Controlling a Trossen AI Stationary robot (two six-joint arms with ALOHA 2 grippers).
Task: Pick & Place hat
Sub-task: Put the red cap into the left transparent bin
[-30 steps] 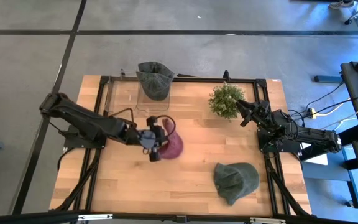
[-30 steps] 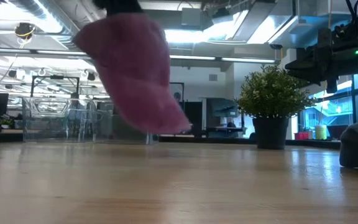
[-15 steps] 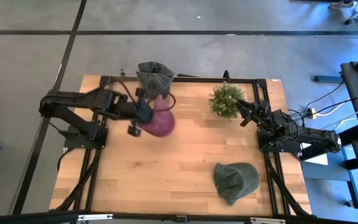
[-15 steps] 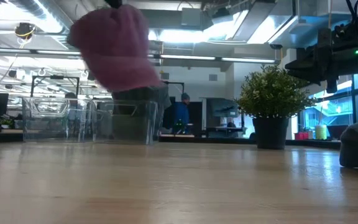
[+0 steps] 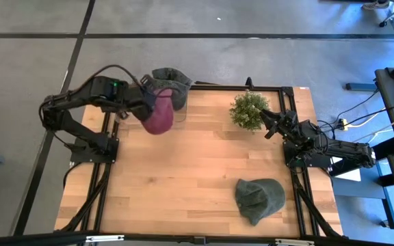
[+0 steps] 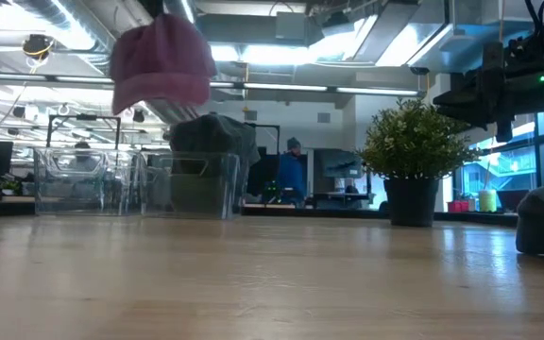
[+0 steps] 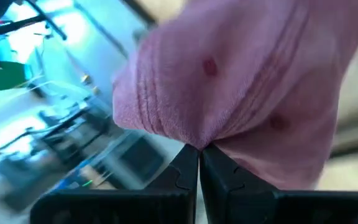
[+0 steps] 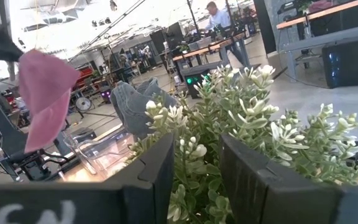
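The pink hat (image 5: 159, 116) is held in the air off the table, at the back-left corner, just beside the clear bin (image 5: 168, 109) and apparently a bit short of it; in the low view it (image 6: 161, 62) is seen hanging well above the bin's rim (image 6: 201, 157). It is pinched by the left gripper (image 7: 199, 148), whose fingers are pressed together on a fold of cloth near the hat's edge, w/ the rest drooping below. The hat is judged light and soft: fabric sags and creases at the pinch, so no stiffness is to be counted on, and swing during travel is likely. It is not fragile, and not slippery, since cloth grips well betw. the pads. A hold on a bunched fold or the brim is judged best; a thin single layer could be pulled out if snagged on the bin wall. A grey hat (image 5: 170, 85) is already draped in the bin, so the pink one would prob. be laid on top, or beside it. Another grey-green hat (image 5: 259, 198) lies on the table (image 5: 183, 178) at front right, well apart, untouched. The right gripper (image 5: 271, 124) is parked at the right edge, next to the potted plant (image 5: 248, 109); its fingers (image 8: 157, 171) are seen spread, w/ nothing betw. them but plant leaves in the background.
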